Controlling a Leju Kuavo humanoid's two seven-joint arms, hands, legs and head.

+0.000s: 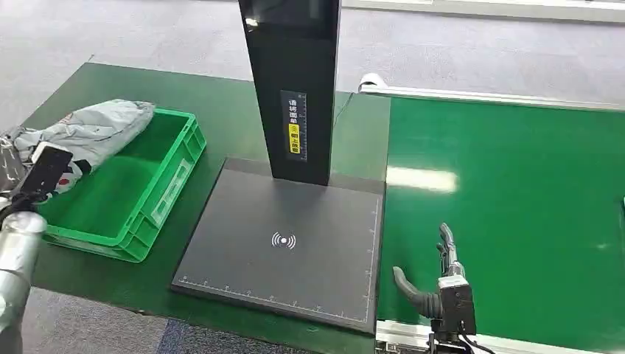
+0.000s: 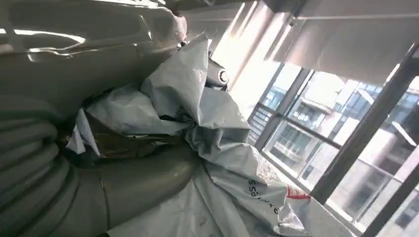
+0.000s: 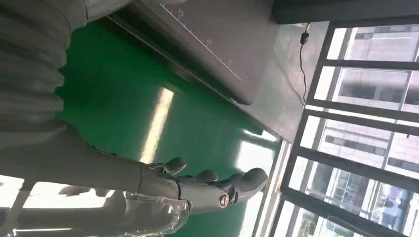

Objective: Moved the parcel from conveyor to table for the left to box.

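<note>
The parcel [image 1: 96, 129] is a crumpled grey plastic mailer bag. It hangs over the far left corner of the green box [image 1: 158, 195], partly above its rim. My left hand [image 1: 29, 177] grips the bag's near end at the picture's left edge. The left wrist view shows my thumb [image 2: 143, 182] pressed into the bag [image 2: 217, 128], whose folds hide the fingers. My right hand [image 1: 435, 284] hovers low over the green conveyor belt [image 1: 516, 221], fingers spread and holding nothing. In the right wrist view the right hand [image 3: 197, 190] is stretched out flat above the belt [image 3: 123, 103].
A dark scanning platform [image 1: 295, 243] with a tall black post [image 1: 295, 88] stands between the box and the conveyor. The box's inside shows bare green floor. The table's near edge runs just below the box and platform.
</note>
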